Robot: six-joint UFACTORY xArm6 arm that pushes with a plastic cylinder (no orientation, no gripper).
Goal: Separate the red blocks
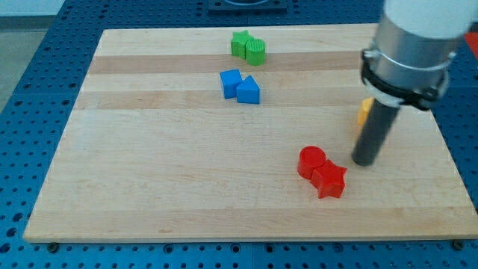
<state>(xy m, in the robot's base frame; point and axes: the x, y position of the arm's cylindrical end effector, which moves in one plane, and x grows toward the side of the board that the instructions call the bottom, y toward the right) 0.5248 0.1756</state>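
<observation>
Two red blocks lie touching on the wooden board [187, 179] at the lower right: a red cylinder [311, 161] and a red star [330, 180] just below and right of it. My tip [364, 161] rests on the board just to the right of the red pair, a small gap away from the red star's upper right side.
A green star [240, 43] and a green cylinder [256, 50] touch at the view's top. A blue cube [231, 82] and a blue triangular block [249, 90] touch below them. A yellow block [363, 112] is partly hidden behind the rod.
</observation>
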